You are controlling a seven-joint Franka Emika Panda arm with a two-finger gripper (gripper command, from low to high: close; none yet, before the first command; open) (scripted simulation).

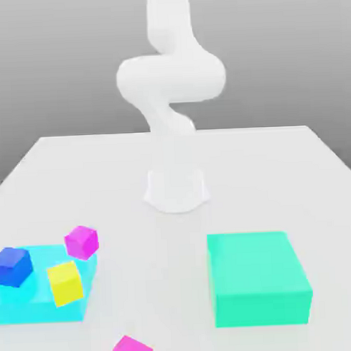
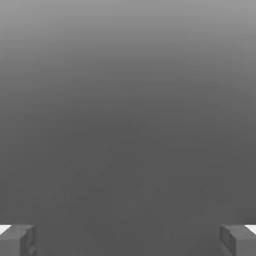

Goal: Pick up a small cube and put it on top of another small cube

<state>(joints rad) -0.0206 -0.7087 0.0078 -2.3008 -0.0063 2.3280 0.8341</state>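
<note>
Four small cubes [image 1: 66,284] lie well away from the fingers [image 2: 17,241], which stand wide apart.

A simulated robot test scene is shown. A plain pale tabletop [image 1: 265,182] is set beneath the arm [image 1: 170,78], against a blank grey backdrop [image 1: 73,61] behind it.

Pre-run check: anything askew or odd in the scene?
Yes. At the exterior view's left, the yellow cube looks tilted, its edges out of line with the cyan slab. The blue cube is turned too. Nothing looks broken. The tool is open and empty.
</note>
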